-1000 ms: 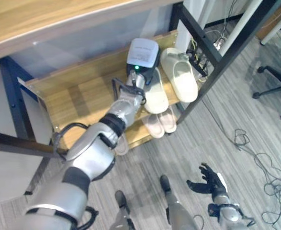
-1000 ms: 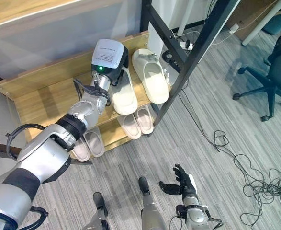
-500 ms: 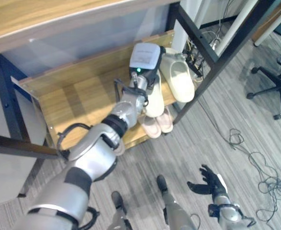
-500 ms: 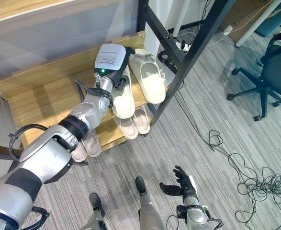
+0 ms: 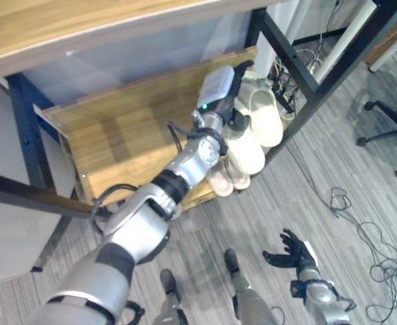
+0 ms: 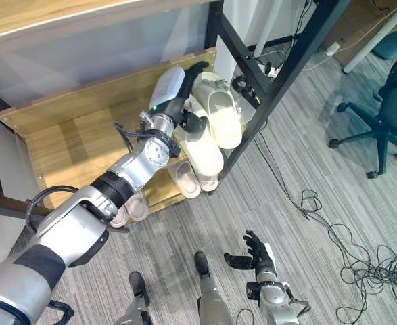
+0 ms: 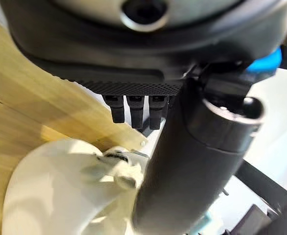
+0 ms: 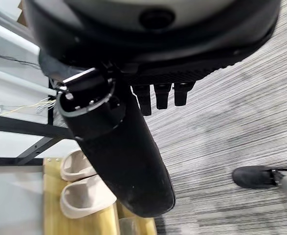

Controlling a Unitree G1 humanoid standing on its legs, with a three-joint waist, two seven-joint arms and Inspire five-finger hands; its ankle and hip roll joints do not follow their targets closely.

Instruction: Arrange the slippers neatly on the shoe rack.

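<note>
1. Just after release: left robot hand (image 6: 171,95) open at cream slipper (image 6: 203,150), at right end of shoe rack (image 6: 69,145) upper shelf.
2. Released slipper tilted, toe seemingly overhanging shelf front edge, just beside second cream slipper (image 6: 224,118) lying on same shelf.
3. Risk if left at this angle: probable slide off front edge, down onto pinkish pair (image 6: 188,179) on lower shelf or onto floor (image 6: 306,135).
4. Risk if pushed rightward: knocking second cream slipper askew or against black rack post (image 6: 266,101); pair then not neat.
5. No pinch now: soft slipper, out of grip before lying flat.
6. Right robot hand (image 6: 252,254) low over floor, fingers spread, holding nothing, well apart from rack; no help with a catch.
</note>
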